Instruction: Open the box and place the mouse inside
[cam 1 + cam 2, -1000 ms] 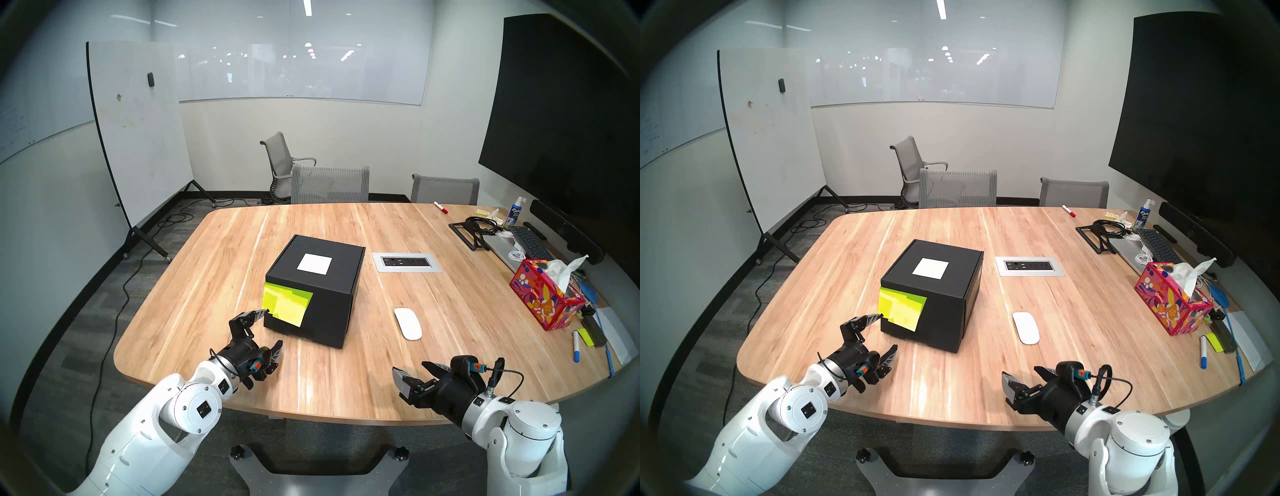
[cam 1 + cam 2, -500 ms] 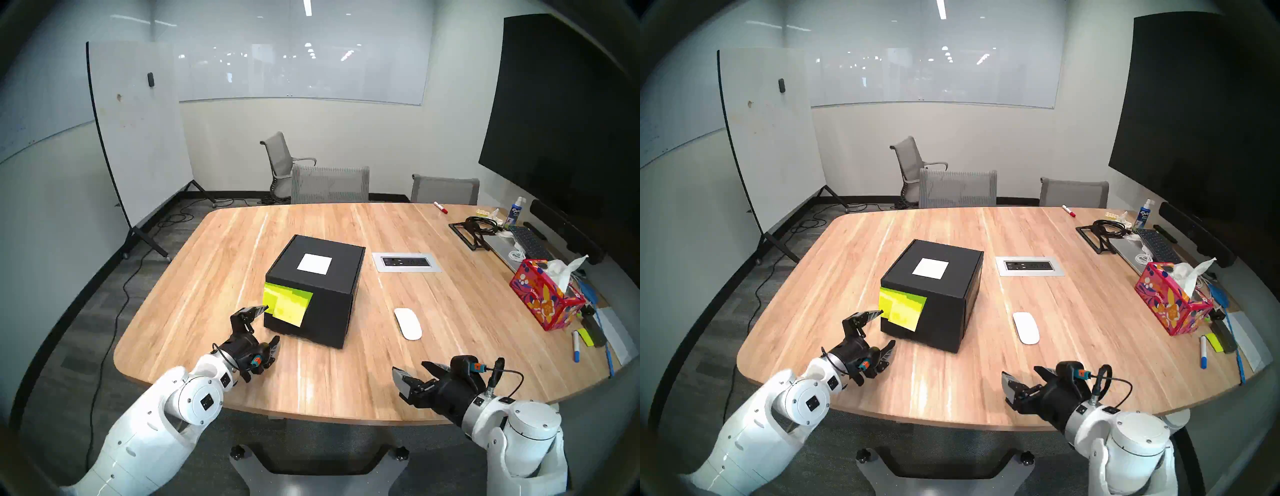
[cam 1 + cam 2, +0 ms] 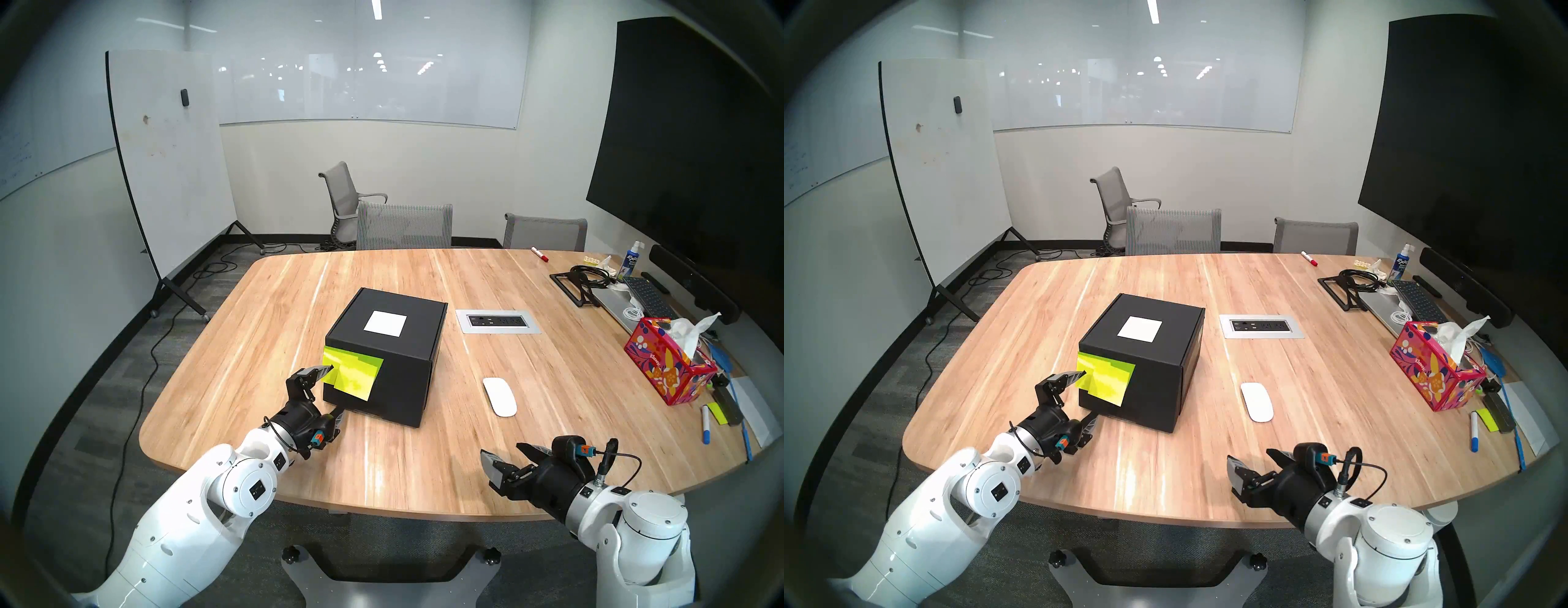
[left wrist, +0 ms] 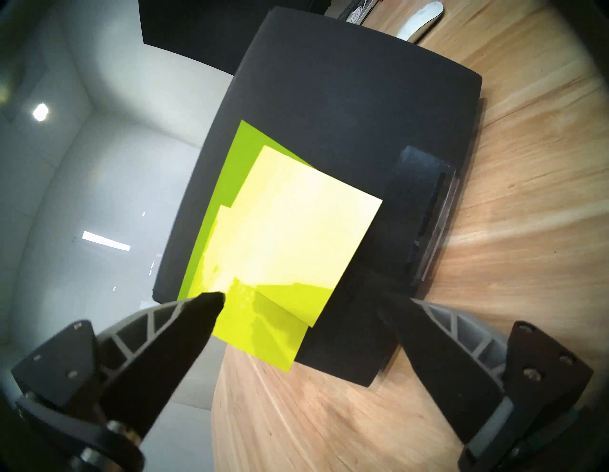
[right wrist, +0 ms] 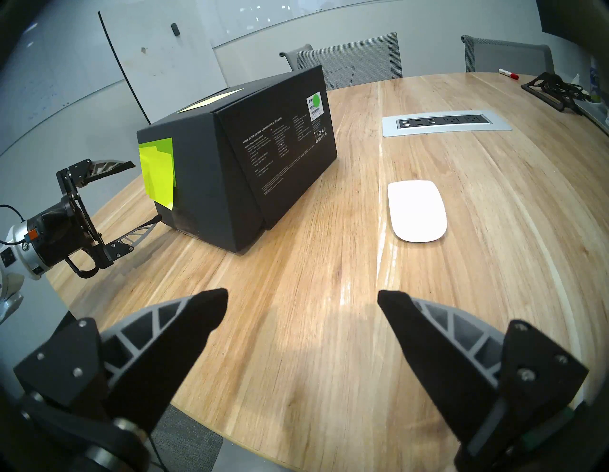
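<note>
Black and shut, the box (image 3: 388, 354) sits mid-worktop (image 3: 424, 467), so I bracket its sticky-noted front flap (image 3: 353, 377) with my left end effector (image 3: 333, 390) spread wide, the mouse (image 3: 499, 396) waiting beside the box before my idle, wide right end effector (image 3: 505, 456).

bare table (image 3: 403, 467) before right gripper (image 3: 507, 460), box (image 3: 403, 365) blocking left

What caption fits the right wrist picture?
Open right gripper faces the white mouse and closed black box on the wooden table.
</note>
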Robot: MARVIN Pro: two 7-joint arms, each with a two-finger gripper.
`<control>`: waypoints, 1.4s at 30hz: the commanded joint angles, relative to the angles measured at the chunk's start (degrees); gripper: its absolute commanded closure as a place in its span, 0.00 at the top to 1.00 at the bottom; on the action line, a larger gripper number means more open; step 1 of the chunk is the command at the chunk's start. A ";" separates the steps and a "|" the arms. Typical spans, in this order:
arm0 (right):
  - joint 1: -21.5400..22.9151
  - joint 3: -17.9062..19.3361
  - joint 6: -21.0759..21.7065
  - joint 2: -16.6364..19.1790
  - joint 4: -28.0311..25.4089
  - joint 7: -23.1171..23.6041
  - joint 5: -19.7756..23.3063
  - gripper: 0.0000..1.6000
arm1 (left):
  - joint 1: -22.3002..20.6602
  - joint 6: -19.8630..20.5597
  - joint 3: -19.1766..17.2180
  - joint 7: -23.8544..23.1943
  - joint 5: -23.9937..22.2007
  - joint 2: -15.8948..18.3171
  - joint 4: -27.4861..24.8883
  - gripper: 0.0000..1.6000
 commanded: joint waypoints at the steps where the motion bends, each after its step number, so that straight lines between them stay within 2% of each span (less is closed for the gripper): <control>1: 0.22 0.16 -0.27 0.08 -1.36 -0.05 -0.04 1.00 | -0.64 -3.11 -1.89 0.68 -1.07 2.12 -0.86 1.00; 6: 0.21 0.17 -0.26 0.05 -1.37 -0.03 -0.07 1.00 | 0.05 -4.61 -2.88 0.68 -2.05 2.77 -0.98 1.00; 23: 0.23 0.20 -0.26 -0.02 -1.38 0.05 -0.16 1.00 | 0.89 -5.25 -4.23 -0.88 -5.22 3.64 -1.94 1.00; 42: 0.25 0.22 -0.26 -0.10 -1.38 0.13 -0.24 1.00 | 1.20 -5.23 -4.40 0.26 -4.98 3.49 -1.98 1.00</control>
